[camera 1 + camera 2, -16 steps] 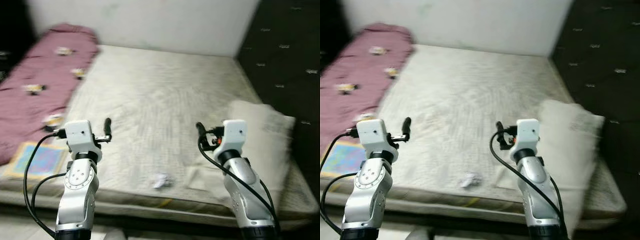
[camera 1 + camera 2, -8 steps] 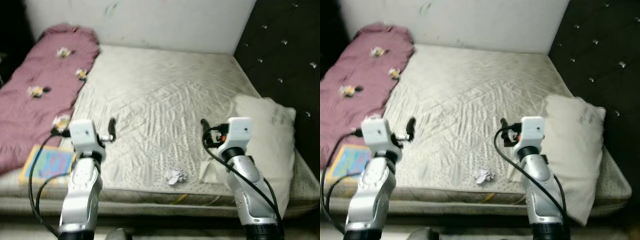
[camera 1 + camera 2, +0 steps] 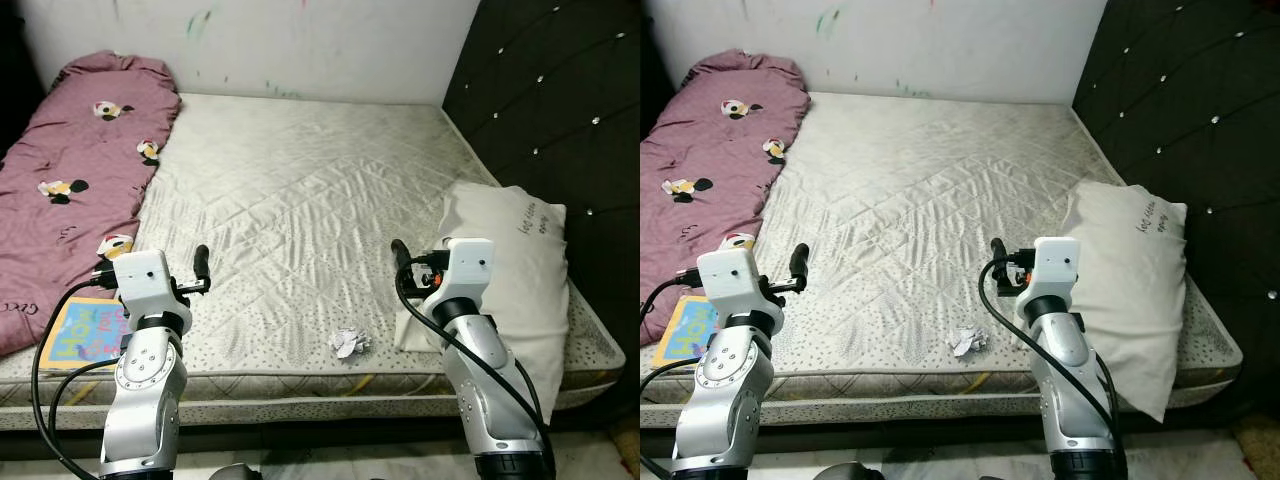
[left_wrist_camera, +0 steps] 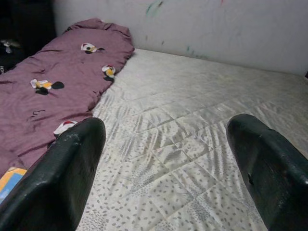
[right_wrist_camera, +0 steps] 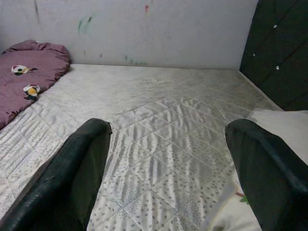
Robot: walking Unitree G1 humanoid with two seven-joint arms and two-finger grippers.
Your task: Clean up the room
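We stand at the foot of the mattress (image 3: pixel 300 200) with both arms raised level and nothing in them, which we judge to be a ready stance before a pick. The left gripper (image 4: pixel 163 173) and right gripper (image 5: pixel 166 168) each have their fingers spread wide apart over the bedding. The likeliest thing to clear, a crumpled paper scrap (image 3: pixel 348 343), lies on the mattress near its front edge, at about 6 o'clock in the head views, between the two arms and nearer the right one. A white pillow (image 3: pixel 510 260) rests against the dark headboard at 3 o'clock, a maroon blanket (image 3: pixel 75 170) runs along 9 to 11 o'clock, and a colourful book (image 3: pixel 80 330) sits at 8 o'clock beside the left arm. The head views give us scrap and book; the wrist views look past them, up the bed toward the marked wall (image 5: pixel 144 29).
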